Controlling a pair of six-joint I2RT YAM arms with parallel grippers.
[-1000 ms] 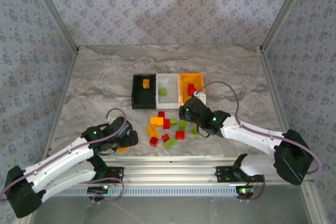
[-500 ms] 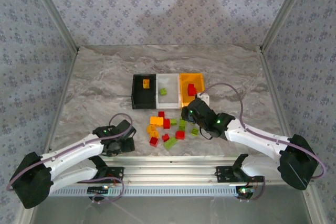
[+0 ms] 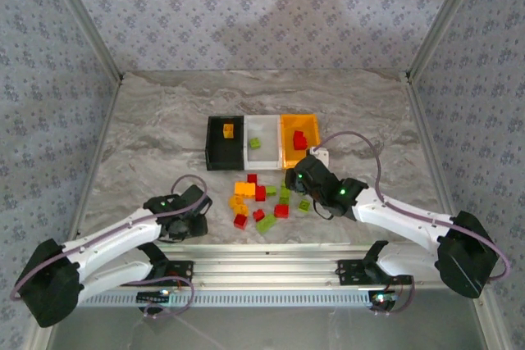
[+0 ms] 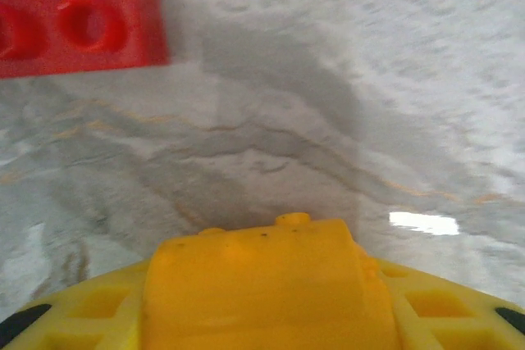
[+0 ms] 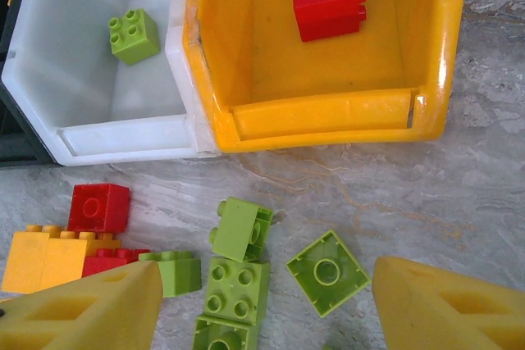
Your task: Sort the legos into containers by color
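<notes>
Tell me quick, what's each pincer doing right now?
Left pincer: closed, holding a small orange-yellow studded plastic brick.
Right pincer: open, holding nothing.

The left arm point(image 3: 107, 242) and right arm point(image 3: 402, 212) are white with black joints, green lights and looping purple cables point(image 3: 351, 134). The fingers point(image 5: 90, 313) are yellow.

Bare marble table point(image 3: 148, 129) lies wide open left of and behind the containers point(image 3: 246, 153), hemmed by patterned walls point(image 3: 82, 22) on three sides. A tight scatter of legos point(image 3: 258, 198) blocks the near centre. The right end effector point(image 5: 262, 309), fingers spread, hangs over green bricks point(image 5: 238, 284) just short of the orange-yellow bin point(image 5: 320, 116); open table lies to its right.
</notes>
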